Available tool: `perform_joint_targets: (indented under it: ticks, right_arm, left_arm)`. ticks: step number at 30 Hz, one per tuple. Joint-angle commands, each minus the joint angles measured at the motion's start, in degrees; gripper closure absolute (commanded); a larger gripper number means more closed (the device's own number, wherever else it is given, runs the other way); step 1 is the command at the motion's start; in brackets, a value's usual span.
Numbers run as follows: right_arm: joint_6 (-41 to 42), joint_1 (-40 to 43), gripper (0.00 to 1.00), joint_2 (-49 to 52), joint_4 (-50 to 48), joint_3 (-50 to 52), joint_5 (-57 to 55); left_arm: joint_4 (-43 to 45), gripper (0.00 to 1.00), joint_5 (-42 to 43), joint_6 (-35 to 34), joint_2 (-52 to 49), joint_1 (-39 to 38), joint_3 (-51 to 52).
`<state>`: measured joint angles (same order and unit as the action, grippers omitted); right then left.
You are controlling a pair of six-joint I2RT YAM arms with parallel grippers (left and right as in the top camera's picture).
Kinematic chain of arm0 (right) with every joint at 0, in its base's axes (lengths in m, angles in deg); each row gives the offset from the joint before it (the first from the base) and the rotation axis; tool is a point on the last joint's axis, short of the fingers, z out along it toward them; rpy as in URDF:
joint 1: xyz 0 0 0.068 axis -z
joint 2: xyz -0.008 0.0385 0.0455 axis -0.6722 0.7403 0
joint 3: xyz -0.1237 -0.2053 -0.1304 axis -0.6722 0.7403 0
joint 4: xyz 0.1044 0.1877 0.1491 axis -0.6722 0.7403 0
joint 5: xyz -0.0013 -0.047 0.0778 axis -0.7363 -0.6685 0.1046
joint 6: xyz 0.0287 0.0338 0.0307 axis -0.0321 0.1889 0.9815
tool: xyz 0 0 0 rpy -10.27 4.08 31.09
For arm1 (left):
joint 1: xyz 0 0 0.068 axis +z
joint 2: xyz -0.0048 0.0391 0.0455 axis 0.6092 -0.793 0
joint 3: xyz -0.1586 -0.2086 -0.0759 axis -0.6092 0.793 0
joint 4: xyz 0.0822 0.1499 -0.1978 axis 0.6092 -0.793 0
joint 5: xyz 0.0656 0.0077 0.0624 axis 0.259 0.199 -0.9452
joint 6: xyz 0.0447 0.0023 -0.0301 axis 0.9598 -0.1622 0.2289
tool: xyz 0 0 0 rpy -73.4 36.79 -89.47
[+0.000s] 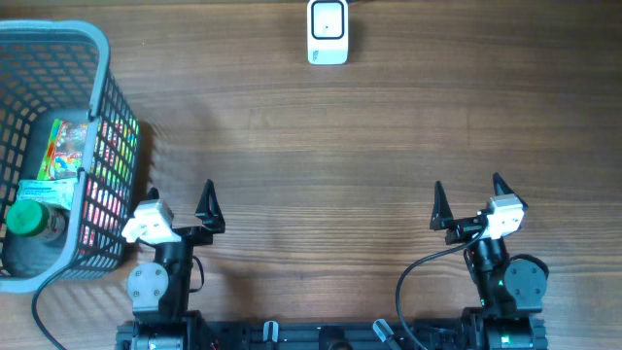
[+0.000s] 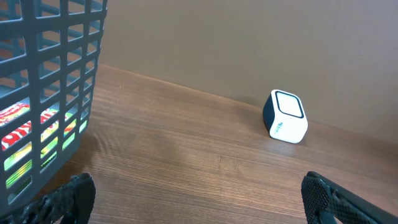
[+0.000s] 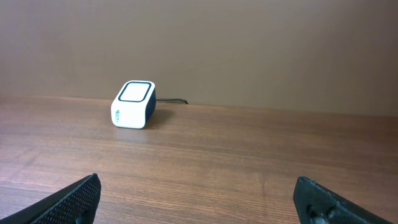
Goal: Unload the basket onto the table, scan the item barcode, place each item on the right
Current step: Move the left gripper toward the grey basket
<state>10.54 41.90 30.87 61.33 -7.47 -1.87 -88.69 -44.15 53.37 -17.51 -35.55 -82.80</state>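
- My left gripper (image 1: 180, 199) hovered at 7 o'clock above the wooden table (image 1: 311, 146) with its jaws spread wide and nothing between them.
- My right gripper (image 1: 468, 190) at 5 o'clock was the same: fully parted and holding nothing.
- The barcode scanner (image 1: 328, 31) stood at 12 o'clock, at the far edge, well apart from both of my grippers.
- The candidates lay in the grey basket (image 1: 97, 58) at 9 o'clock: a colourful packet (image 1: 63, 146) and a green-capped bottle (image 1: 26, 216). I couldn't tell which one was meant.
- My read on progress was that nothing was done yet. The pick from the basket, the carry to the scanner and turning the barcode to its window were all left.
- Only the overhead view looked down into the basket, so only there did the bottle show.
- My left wrist view showed the packet's print through the basket mesh at 9 o'clock and the scanner at 3 o'clock.
- My right wrist view missed the basket altogether but showed the scanner's side and its cable (image 3: 171, 100) trailing off behind.
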Motion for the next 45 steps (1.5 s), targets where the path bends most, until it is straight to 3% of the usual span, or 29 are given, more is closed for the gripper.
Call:
perform_joint_targets:
  ticks: [1,36,40,45]
  right_arm:
    - [-0.22,-0.24,0.00,-0.11,-0.20,0.04,-0.57]
    - [-0.22,-0.24,0.00,-0.11,-0.20,0.07,-0.57]
    - [-0.22,-0.24,0.00,-0.11,-0.20,0.04,-0.57]
    - [-0.22,-0.24,0.00,-0.11,-0.20,0.07,-0.57]
  left_arm:
    - [-0.09,0.00,0.46,1.16,0.48,-0.33,0.35]
    - [0.17,0.00,2.40,1.62,0.42,-0.33,0.31]
    - [-0.17,0.00,8.76,1.92,0.42,-0.33,-2.40]
    - [-4.11,0.00,10.21,3.19,-3.17,-0.33,-12.24]
